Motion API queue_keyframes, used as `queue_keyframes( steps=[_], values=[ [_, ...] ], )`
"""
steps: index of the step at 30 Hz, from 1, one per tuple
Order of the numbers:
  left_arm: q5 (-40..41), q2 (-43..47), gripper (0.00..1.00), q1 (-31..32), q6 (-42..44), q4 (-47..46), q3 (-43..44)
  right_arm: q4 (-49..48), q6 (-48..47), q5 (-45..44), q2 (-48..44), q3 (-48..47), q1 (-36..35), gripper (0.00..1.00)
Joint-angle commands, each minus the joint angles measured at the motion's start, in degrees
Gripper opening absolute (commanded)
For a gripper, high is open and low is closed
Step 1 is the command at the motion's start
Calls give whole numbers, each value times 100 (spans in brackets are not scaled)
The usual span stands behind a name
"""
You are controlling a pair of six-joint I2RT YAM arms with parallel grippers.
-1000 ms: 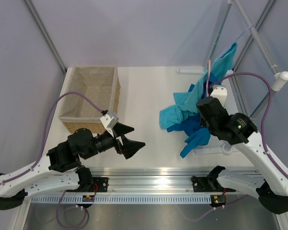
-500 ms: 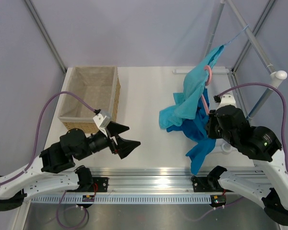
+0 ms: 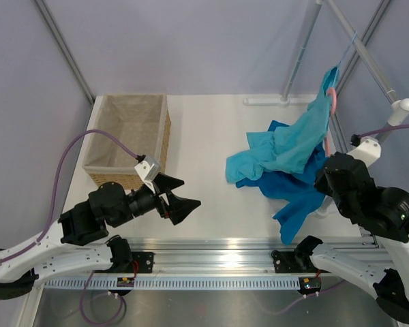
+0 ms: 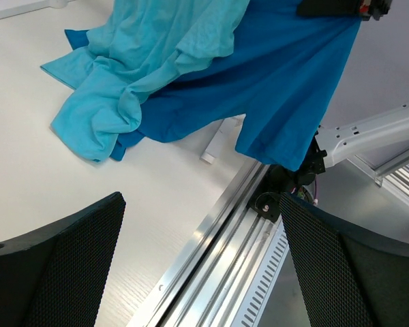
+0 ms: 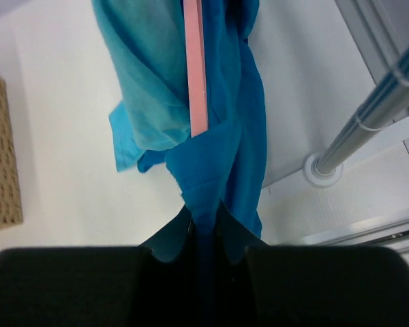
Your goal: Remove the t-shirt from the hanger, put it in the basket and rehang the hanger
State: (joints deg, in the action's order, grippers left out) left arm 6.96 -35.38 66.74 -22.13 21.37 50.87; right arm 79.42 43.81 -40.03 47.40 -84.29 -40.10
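The deep-blue t-shirt (image 3: 294,196) hangs from my right gripper (image 5: 206,212), which is shut on its bunched collar. The cloth drapes down to the table; it also shows in the left wrist view (image 4: 279,88). The pink hanger (image 5: 195,68) runs straight up out of that collar, its hook (image 3: 332,99) high by the rack rail. A lighter teal shirt (image 3: 286,146) lies over the same hanger and trails onto the table. My left gripper (image 3: 180,199) is open and empty, high near the front edge, well left of the shirts, with both fingers (image 4: 68,262) in view.
A wicker basket (image 3: 126,139) stands at the back left. Metal rack poles (image 3: 368,51) rise at the right, with a round foot (image 5: 322,167) on the table. An aluminium rail (image 4: 211,266) runs along the front edge.
My right arm has pulled back to the right with the collar, lifting and stretching both shirts. The hanger hook swung up and right toward the rail. The left arm barely moved.
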Motion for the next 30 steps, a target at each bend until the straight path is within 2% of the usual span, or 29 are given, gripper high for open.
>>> queue_keyframes(
  steps=[1,7,12,15,16,19,30],
  values=[
    [-11,-13,99,15,-55,-97,160,197,673,-1226,-152,-413,-25,0],
    [-2,-75,99,23,33,-89,151,57,532,-1752,-459,-343,-16,0],
    [-28,-145,99,23,86,-97,213,-742,-591,-1631,-942,-246,-16,0],
    [-90,-189,99,23,139,-115,204,-1112,-1225,-869,-1013,-377,-25,0],
    [-185,-206,99,23,208,-150,195,-1026,-1296,-448,-961,-578,-25,0],
    [-405,-312,99,23,349,-352,151,-928,-1436,63,-811,-685,-25,0],
    [-907,-936,99,23,683,-607,432,-875,-2069,1302,-1250,-614,-25,0]
  ],
)
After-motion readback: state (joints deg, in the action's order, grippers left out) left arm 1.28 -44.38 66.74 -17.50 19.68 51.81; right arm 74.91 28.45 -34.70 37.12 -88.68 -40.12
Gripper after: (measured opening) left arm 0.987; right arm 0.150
